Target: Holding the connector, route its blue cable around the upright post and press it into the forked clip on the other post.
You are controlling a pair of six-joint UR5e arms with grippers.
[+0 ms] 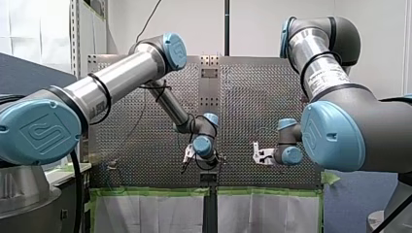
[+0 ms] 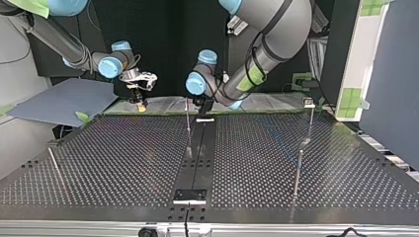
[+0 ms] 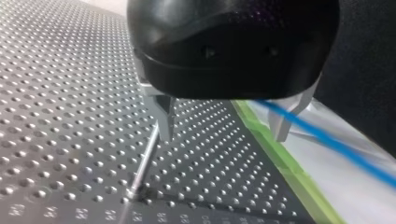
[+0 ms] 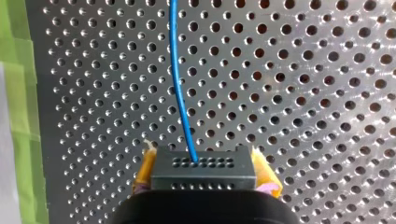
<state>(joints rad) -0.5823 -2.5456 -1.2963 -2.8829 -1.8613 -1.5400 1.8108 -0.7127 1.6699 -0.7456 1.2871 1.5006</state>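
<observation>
The right hand (image 4: 203, 173) is clenched on the black connector (image 4: 203, 165), with its yellow pads (image 4: 145, 170) against the connector's two sides. It holds the connector over the perforated worktop (image 4: 303, 93), near the green tape (image 4: 18, 93) along the edge. The blue cable (image 4: 180, 88) leaves the connector's face and runs away across the holes. The left hand (image 3: 223, 138) is released, its metal fingers (image 3: 164, 116) apart and grasping nothing. The cable passes by one finger, and a thin post (image 3: 144, 161) stands ahead.
</observation>
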